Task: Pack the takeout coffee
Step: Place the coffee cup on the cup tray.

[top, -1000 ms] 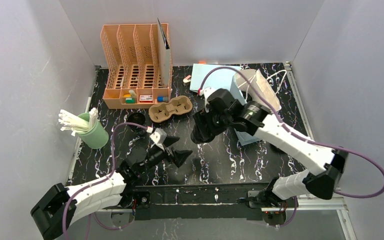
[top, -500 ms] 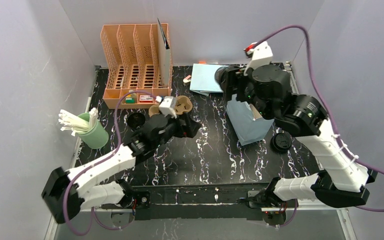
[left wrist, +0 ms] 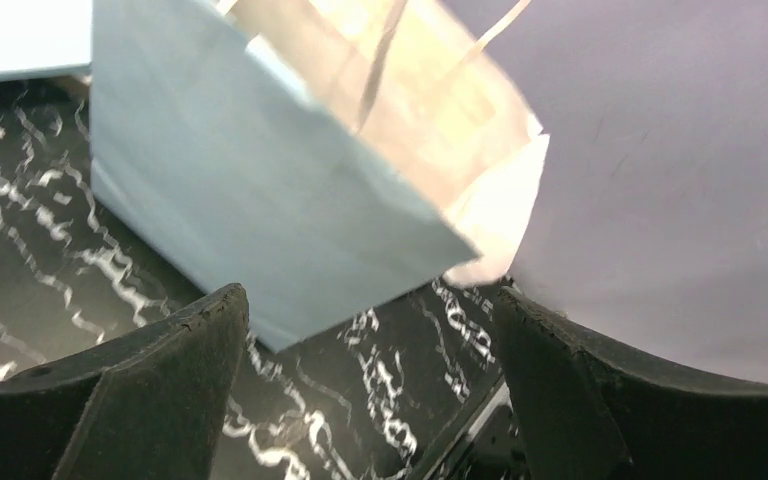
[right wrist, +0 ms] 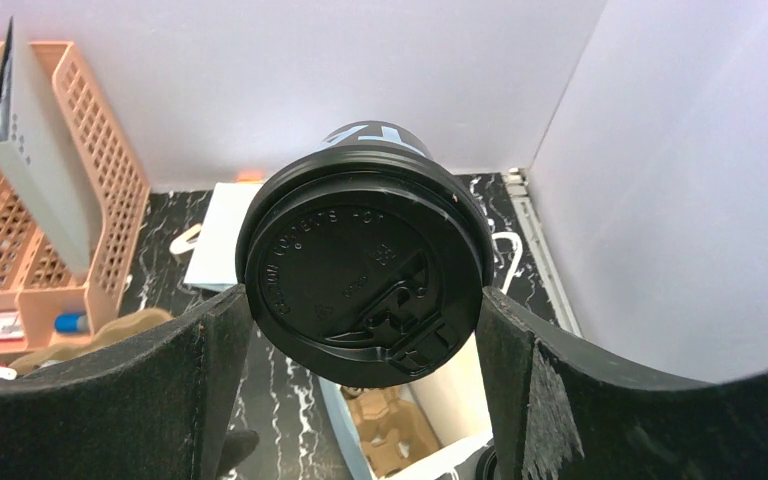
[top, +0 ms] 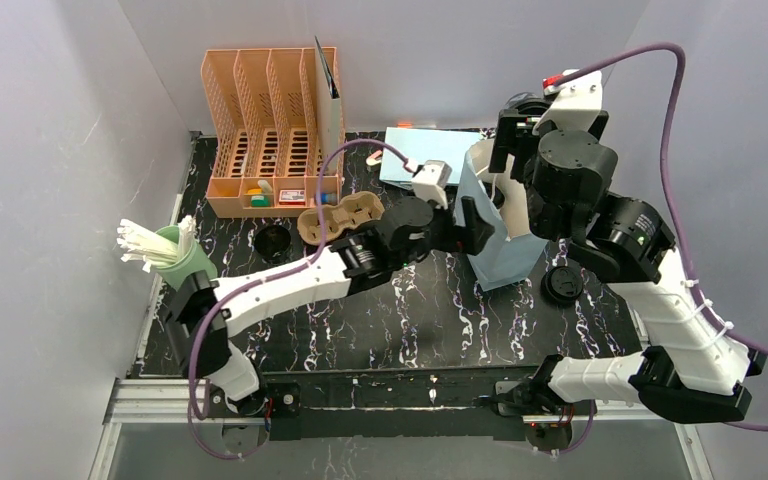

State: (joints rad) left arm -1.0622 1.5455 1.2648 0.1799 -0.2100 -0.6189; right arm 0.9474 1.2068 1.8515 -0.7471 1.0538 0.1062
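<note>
Black marbled table (top: 400, 320), grey walls round it. Top view only: blue bag (top: 505, 250) upright, right of centre. Pulp carrier (top: 340, 218) on the table left of it. Left black lid (top: 272, 240) just left of that carrier, right black lid (top: 563, 285) near right of the bag. Can't tell if cups sit under them.

Right wrist view only: takeout coffee cup (right wrist: 365, 270) clamped in right pincer (right wrist: 365, 315), lid rim touching both fingers, above the bag's open mouth. Inner carrier (right wrist: 390, 430) sits in the bag.

Left wrist view: left pincer (left wrist: 368, 300) spread wide, nothing in it, bag wall just ahead, brown lining and white handles showing.

Cup: dark body, pale-blue print, black lid with embossed text and sip tab, facing the camera.
</note>
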